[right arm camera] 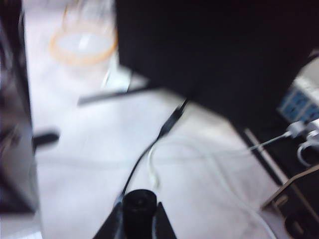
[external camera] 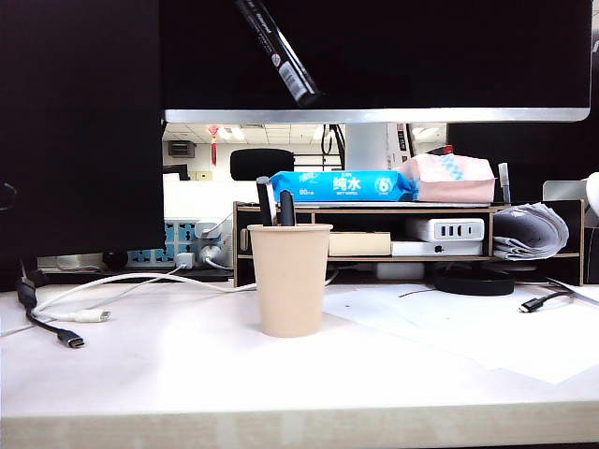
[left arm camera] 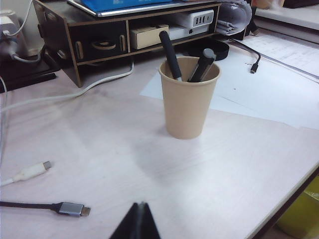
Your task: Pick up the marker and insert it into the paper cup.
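The marker (external camera: 280, 53) hung high above the table (external camera: 187, 383), slanted against the dark monitor, its white-lettered barrel pointing down toward the paper cup (external camera: 289, 279); the arm carrying it was out of the exterior view. In the blurred right wrist view the right gripper (right arm camera: 139, 211) had its jaws closed partway round the marker's dark round end (right arm camera: 139, 204), so it held the marker near one end. The cup stood upright toward the middle of the table, well back from the front edge, with two plainer dark pens (left arm camera: 187, 62) already leaning inside. The left gripper (left arm camera: 139, 222) showed only as a dark tip low over the table's front edge, apparently pinched together and empty. The marker looked stiff, light and smooth-sided, so a grip across the barrel should hold, though it might swivel if nudged. The cup seemed light and easy to tip, so the tip should probably enter the free gap beside the pens
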Motion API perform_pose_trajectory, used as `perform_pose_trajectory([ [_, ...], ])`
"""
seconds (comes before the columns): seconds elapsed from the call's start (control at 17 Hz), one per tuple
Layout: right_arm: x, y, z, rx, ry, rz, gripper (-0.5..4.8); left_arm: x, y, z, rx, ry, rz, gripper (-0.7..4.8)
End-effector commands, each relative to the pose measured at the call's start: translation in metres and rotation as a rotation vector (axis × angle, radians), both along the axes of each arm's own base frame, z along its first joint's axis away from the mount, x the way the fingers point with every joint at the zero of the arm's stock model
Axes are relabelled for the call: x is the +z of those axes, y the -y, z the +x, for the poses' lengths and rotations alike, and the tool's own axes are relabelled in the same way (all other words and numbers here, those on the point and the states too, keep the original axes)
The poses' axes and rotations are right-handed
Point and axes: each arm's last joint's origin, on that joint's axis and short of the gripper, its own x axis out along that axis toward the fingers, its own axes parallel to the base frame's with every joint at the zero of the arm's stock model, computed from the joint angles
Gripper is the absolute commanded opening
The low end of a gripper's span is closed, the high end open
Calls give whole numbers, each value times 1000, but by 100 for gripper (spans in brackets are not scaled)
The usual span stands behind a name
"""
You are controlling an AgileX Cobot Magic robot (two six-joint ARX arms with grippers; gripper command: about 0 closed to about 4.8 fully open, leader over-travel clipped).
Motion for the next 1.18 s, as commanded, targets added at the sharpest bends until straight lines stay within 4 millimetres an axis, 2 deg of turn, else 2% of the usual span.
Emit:
perform_pose_trajectory([
  [0.06,-11,16,21,-36,-22,154,11,-2,0,0,-4,-10,12,-5],
  [0.24,-38,30,36,-21,-65,298,11,-2,0,0,-4,-10,11,-5],
  [0.47,-81,40,35,-44,-46,364,11,-2,0,0,-4,-10,11,-5],
  [0.65,-103,46,39,-88,-49,386,11,-2,0,0,-4,-10,12,-5],
  [1.0,-132,40,59,-117,-108,413,10,-2,0,0,-4,-10,11,-5],
  [1.18,-137,40,61,-152,-106,414,11,-2,0,0,-4,-10,11,-5],
])
